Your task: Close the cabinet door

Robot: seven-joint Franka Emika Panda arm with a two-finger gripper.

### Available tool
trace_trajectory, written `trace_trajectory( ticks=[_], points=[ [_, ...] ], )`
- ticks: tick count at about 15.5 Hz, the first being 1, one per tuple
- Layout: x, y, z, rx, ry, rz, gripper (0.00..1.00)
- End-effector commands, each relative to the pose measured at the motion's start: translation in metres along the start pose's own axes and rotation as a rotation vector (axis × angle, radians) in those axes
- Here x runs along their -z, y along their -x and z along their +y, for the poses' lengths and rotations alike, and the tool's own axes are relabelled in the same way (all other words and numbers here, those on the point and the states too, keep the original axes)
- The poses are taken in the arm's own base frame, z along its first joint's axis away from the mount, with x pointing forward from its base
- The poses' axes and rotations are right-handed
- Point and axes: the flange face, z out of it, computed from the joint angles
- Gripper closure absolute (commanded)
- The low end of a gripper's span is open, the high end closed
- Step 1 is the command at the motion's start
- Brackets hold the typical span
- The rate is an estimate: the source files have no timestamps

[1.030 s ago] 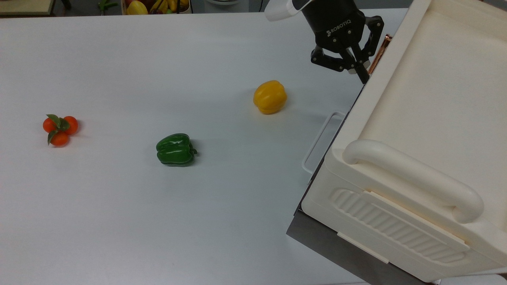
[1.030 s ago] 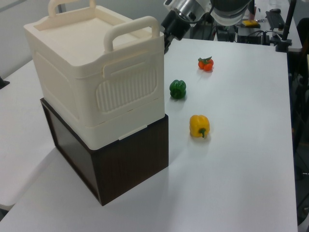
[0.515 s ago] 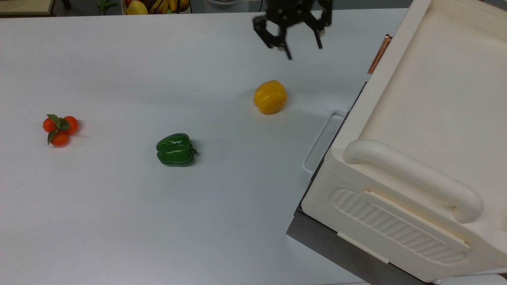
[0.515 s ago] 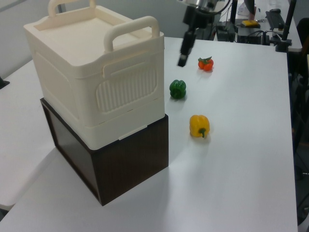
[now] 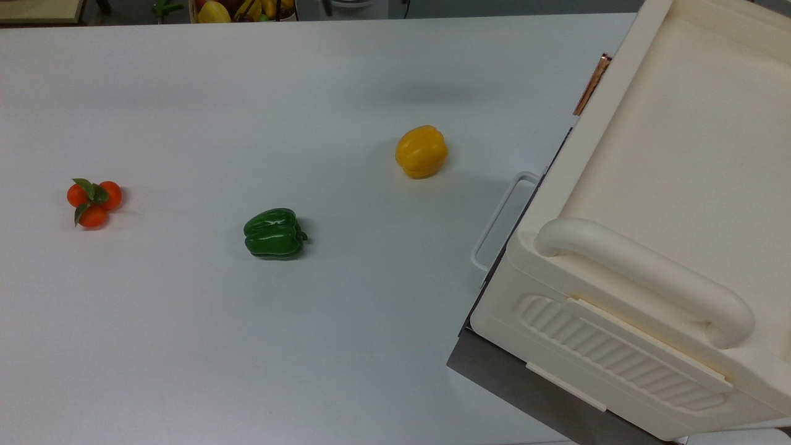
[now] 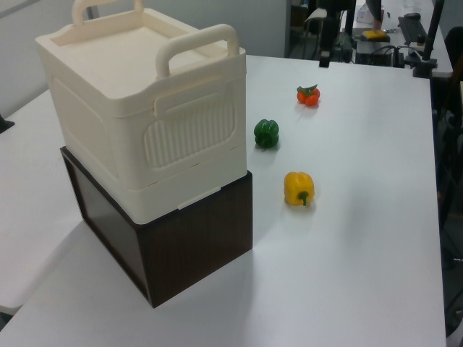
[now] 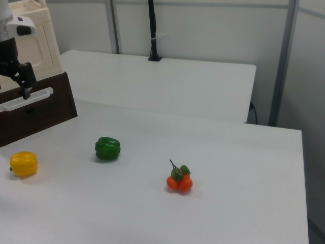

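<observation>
A cream storage box stands on the dark cabinet at the top view's right; its thick tube handle (image 5: pixel 642 275) runs across the near top. The cabinet door (image 7: pixel 38 48), a dark panel with a white bar handle, looks flush with the cabinet front in the right view. A copper piece shows at the cabinet's upper left edge in the top view. My gripper (image 7: pixel 23 91) hangs in front of the door at the right view's left edge, holding nothing. In the left view the gripper (image 6: pixel 325 59) is at the table's far end, well away from the cabinet (image 6: pixel 145 116).
A yellow pepper (image 5: pixel 421 151), a green pepper (image 5: pixel 274 233) and a bunch of small oranges (image 5: pixel 94 199) lie on the white table (image 5: pixel 247 346). A white bar handle (image 5: pixel 503 219) sticks out from the dark cabinet (image 6: pixel 181 246). A fruit basket (image 5: pixel 244 9) sits beyond the table's far edge.
My gripper has left the copper piece, moved left and back, and gone out past the top view's upper edge. In the left view it has drifted right toward the table's far end.
</observation>
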Motion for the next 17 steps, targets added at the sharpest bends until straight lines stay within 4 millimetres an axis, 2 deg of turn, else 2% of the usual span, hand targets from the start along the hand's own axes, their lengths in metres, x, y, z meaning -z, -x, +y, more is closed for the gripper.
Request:
trace_trajectory(
  ticks=[1,9,13,17],
  points=[
    [0.007,0.011,0.013,-0.028,0.026,-0.012,0.00],
    [0.012,-0.007,0.035,0.005,0.058,0.111,0.00],
    [0.014,-0.007,0.044,0.005,0.057,0.120,0.00],
    [0.013,-0.007,0.036,0.013,0.061,0.117,0.00]
  ],
)
